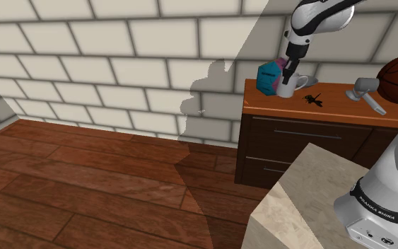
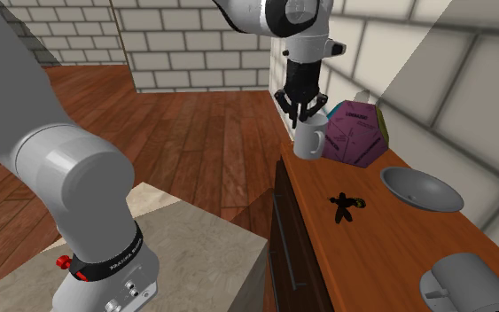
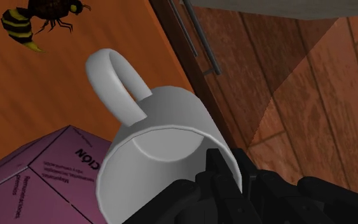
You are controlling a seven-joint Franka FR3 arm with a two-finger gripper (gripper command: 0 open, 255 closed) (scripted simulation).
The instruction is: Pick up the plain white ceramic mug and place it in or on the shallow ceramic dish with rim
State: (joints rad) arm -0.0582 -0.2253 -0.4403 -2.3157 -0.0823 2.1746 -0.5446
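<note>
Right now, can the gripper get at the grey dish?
Probably yes: the gripper clasps the mug, and the dish lies open on the cabinet top, with a small toy wasp nearby.

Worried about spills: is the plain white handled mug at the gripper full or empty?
Empty: the wrist view looks into the mug, showing bare white inside.

The white arm reaches out high and bends at the wrist, which points nearly straight down. Its black jaws are clamped on the rim of the white mug.
</note>
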